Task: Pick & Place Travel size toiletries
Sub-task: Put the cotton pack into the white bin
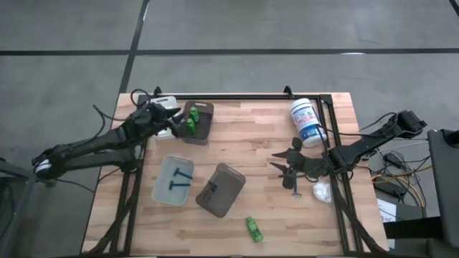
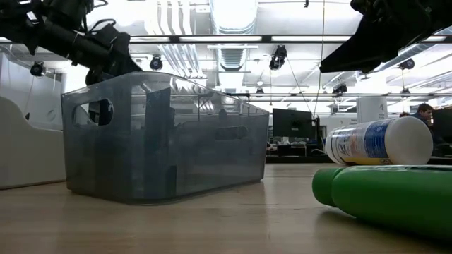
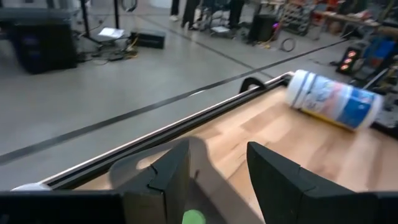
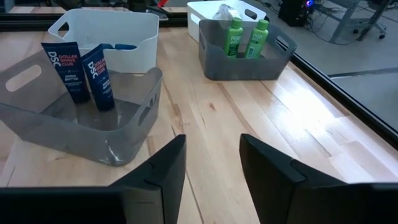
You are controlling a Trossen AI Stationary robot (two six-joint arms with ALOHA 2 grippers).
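left gripper point(image 1: 166, 115): fingers apart, upper left, over grey tray point(image 1: 204, 131) holding green bottles point(image 1: 191, 120) | right gripper point(image 1: 287, 172): right of centre, fingers parted, apparently grasping nothing | stray green bottle point(image 1: 254, 229): bottom centre | white packet point(image 1: 321, 191): right edge

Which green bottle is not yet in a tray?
The green bottle lying alone on the bare table near its front edge; the other two green bottles stand upright in the dark grey tray.

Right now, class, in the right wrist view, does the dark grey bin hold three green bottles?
No: the dark grey bin holds only two green bottles, standing upright side by side.
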